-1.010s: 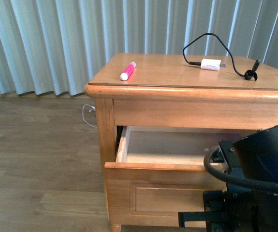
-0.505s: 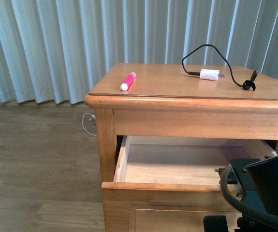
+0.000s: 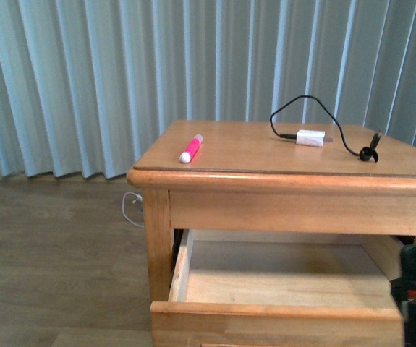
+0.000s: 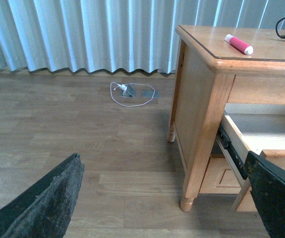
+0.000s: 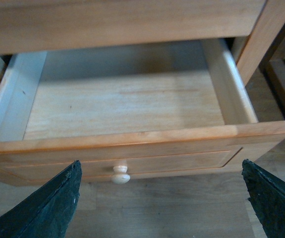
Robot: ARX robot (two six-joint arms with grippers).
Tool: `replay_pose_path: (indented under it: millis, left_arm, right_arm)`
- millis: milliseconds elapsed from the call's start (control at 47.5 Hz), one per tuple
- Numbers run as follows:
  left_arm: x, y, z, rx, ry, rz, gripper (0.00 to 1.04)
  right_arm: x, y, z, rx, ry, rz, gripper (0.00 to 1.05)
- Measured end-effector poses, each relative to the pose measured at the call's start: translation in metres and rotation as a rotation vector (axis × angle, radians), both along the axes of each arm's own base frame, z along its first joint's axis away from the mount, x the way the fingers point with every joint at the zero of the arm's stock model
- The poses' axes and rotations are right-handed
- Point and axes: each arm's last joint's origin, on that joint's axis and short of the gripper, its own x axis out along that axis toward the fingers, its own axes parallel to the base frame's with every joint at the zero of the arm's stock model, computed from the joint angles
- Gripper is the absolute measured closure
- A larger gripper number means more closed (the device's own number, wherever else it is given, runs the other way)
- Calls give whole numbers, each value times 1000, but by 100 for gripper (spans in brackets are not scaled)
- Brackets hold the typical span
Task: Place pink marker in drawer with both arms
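You are holding your right hand [image 5: 159, 168] wide and empty just before the open drawer [image 5: 132, 139], which is standing pulled out to receive the pink marker [image 4: 238, 43]; that is lying on the surface [image 4: 271, 39] above and beyond your left hand [image 4: 163, 163], also gaping empty.

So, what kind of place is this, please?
Probably a home-like room, perhaps a bedroom: a wooden bedside cabinet with its drawer open, pleated curtains behind it, wood-look flooring, and a charger on top.
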Motion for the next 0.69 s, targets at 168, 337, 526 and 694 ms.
replay_pose_path:
  millis: [168, 337, 526, 694]
  left_arm:
    - [0, 0, 0, 0, 0, 0, 6]
    - [0, 0, 0, 0, 0, 0, 6]
    - [0, 0, 0, 0, 0, 0, 6]
    - [0, 0, 0, 0, 0, 0, 6]
  right_arm:
    - [-35, -9, 21, 19, -121, -16, 8]
    - [-47, -14, 22, 24, -213, -74, 8]
    - [-47, -14, 22, 22, -213, -72, 8]
    - [-47, -14, 22, 21, -213, -72, 8]
